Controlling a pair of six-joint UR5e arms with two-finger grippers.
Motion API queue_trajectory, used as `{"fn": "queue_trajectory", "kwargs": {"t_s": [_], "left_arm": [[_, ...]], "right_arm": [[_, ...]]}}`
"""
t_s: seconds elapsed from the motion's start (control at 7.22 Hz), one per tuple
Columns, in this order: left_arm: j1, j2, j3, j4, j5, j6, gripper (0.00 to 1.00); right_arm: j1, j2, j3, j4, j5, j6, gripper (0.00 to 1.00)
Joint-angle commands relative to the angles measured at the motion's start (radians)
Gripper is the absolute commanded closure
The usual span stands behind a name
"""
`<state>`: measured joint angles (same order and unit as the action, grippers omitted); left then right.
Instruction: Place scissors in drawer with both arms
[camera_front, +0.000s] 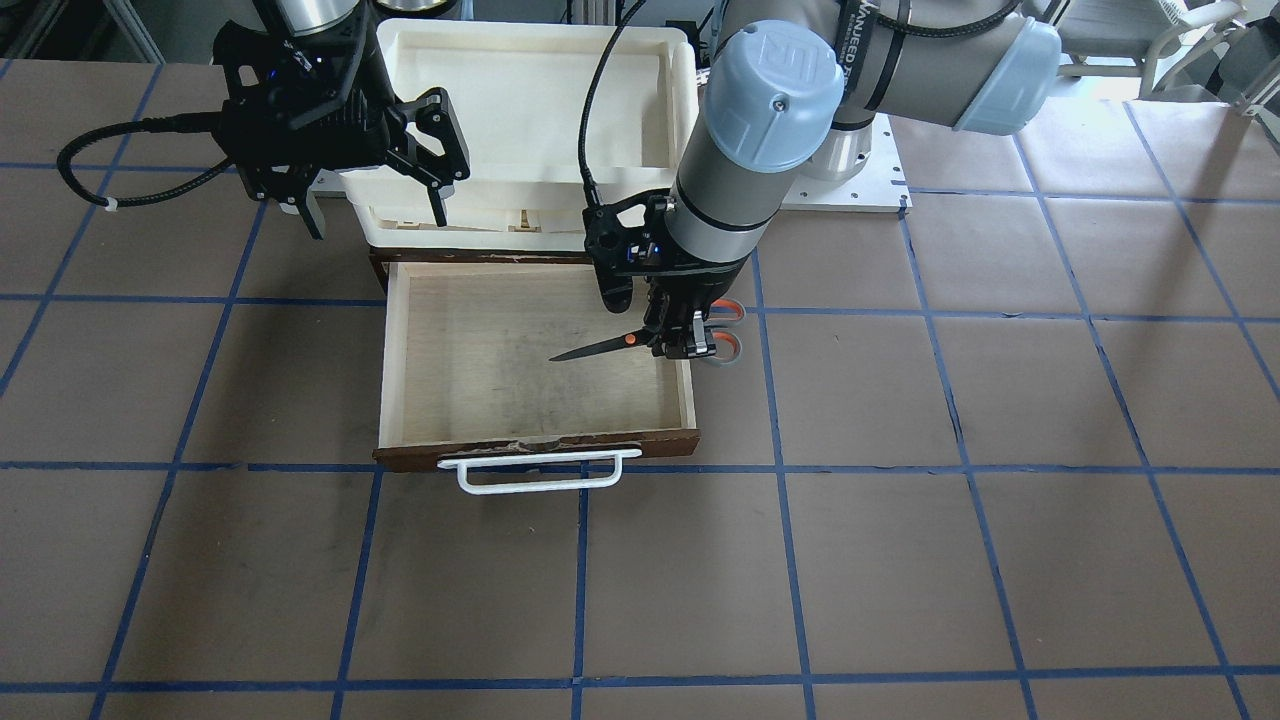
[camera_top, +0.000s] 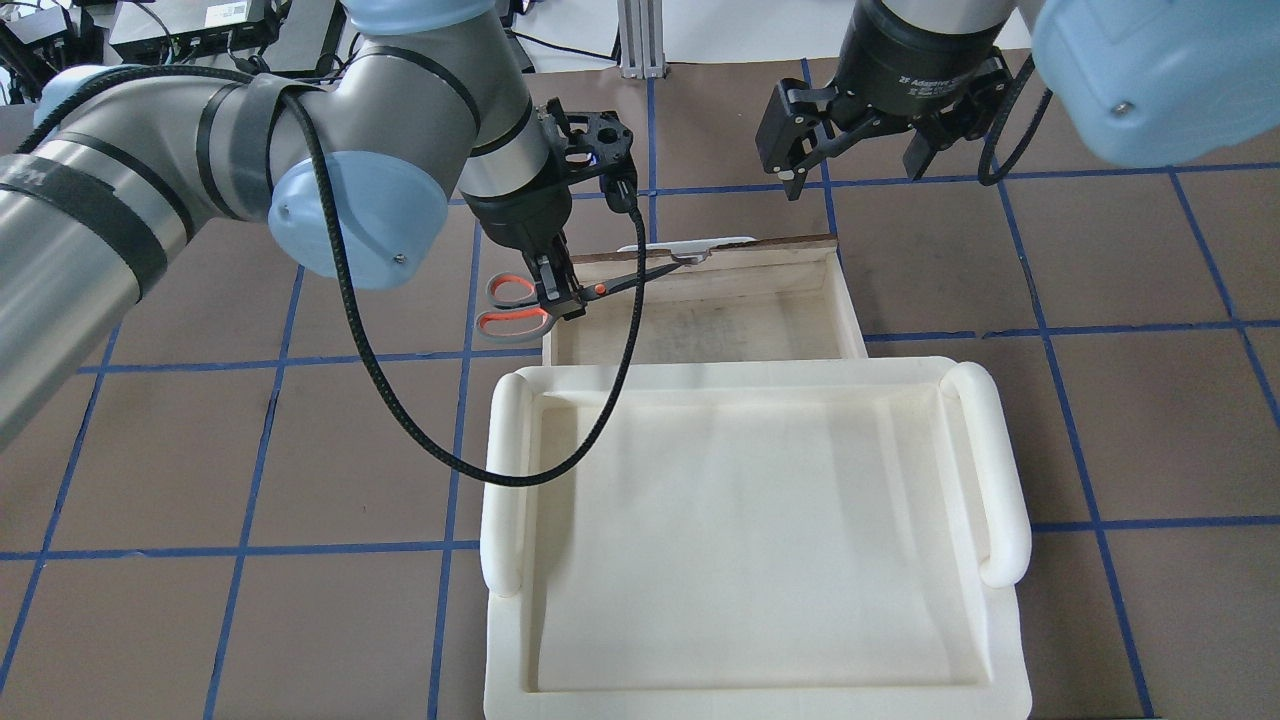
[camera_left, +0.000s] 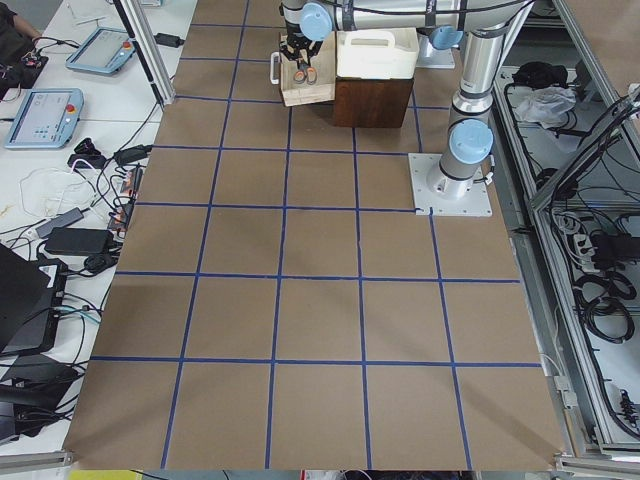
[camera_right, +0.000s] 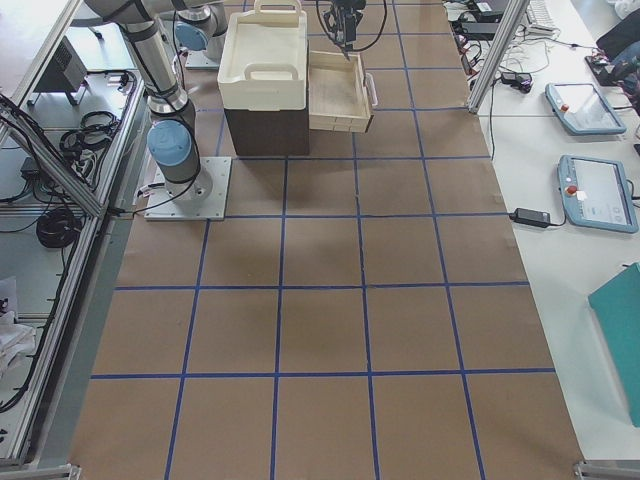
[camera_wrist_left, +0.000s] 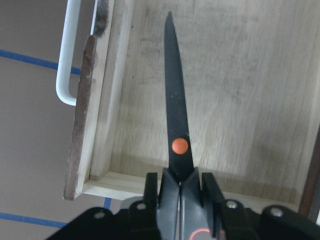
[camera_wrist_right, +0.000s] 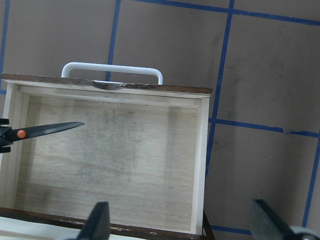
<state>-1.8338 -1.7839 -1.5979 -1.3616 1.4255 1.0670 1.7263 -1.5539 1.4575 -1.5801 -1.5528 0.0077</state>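
Observation:
My left gripper is shut on the scissors, gripping just behind the orange pivot. It holds them level above the drawer's side wall. The closed dark blades point over the pale inside of the open drawer. The orange-and-grey handles hang outside the wall. The blade tip also shows in the right wrist view. My right gripper is open and empty, raised at the drawer's opposite side.
A cream-white plastic tray sits on the dark cabinet that the drawer slides out of. The drawer's white bar handle faces away from the robot. Brown table with blue tape grid lies around.

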Motion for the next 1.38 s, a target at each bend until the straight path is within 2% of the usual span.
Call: {"fn": "queue_trajectory", "kwargs": {"t_s": [0.0,0.55,1.25], "left_arm": [[-0.057,-0.035,-0.001,0.030,0.010,-0.068,0.92],[-0.110,-0.081,-0.002,0.082,0.032,-0.156,0.91],[-0.148,-0.115,-0.002,0.088,0.033,-0.177,0.91]], "right_arm": [[0.001,-0.005,0.007,-0.029,-0.016,0.017,0.00],[-0.039,-0.023,-0.017,-0.018,-0.018,0.035,0.00],[-0.048,-0.022,0.000,-0.027,-0.010,-0.003,0.00]]}}
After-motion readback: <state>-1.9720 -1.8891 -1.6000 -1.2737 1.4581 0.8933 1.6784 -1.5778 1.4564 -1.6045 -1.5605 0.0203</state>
